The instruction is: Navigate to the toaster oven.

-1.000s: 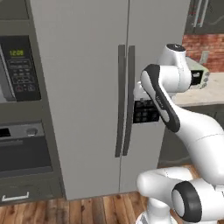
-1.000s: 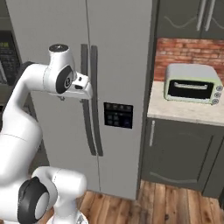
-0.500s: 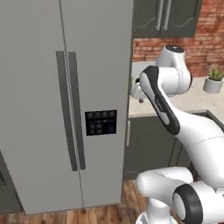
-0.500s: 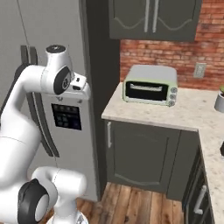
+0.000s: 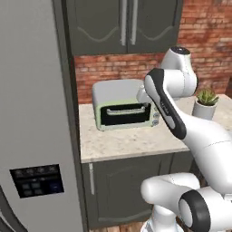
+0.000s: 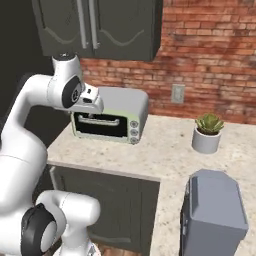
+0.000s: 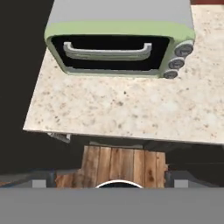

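The pale-green boxy toaster oven (image 7: 119, 41) lies straight ahead of the gripper, whose opening I cannot tell.

Light is even and soft across the rendered kitchen — no glare, and no clear single source can be made out. The speckled counter (image 6: 165, 150) is bright, while the upper cabinets (image 5: 122, 27) and the space beside the counter's left edge in the hand view fall nearly black. All views are slightly soft and low in detail, without noticeable bending at the edges.
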Controlling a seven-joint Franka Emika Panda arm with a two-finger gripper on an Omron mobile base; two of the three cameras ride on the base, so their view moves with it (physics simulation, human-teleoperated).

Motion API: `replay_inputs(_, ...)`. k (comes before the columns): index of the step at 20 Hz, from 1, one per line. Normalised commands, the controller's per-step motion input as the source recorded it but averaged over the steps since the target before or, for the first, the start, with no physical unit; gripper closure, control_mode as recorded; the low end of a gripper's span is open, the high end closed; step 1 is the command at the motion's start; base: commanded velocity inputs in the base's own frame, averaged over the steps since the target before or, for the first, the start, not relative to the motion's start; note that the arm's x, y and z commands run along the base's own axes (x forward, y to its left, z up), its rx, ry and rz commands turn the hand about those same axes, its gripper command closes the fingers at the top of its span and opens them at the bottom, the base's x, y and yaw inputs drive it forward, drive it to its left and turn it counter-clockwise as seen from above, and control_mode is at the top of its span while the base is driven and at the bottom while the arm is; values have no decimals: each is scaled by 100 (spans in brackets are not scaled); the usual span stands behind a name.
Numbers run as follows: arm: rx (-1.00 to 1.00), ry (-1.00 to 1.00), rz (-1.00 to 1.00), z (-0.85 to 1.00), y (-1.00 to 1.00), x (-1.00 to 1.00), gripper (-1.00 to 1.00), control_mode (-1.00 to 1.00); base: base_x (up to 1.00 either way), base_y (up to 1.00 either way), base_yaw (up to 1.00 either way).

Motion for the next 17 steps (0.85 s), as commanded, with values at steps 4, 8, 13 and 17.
replay_inputs(4, 0, 0, 0, 0, 0, 0, -100, 100, 100, 2, -27)
replay_inputs(8, 0, 0, 0, 0, 0, 0, -100, 100, 80, 2, -23)
replay_inputs(13, 0, 0, 0, 0, 0, 0, -100, 100, 12, 0, -5)
replay_inputs(17, 0, 0, 0, 0, 0, 0, -100, 100, 0, 3, 0)
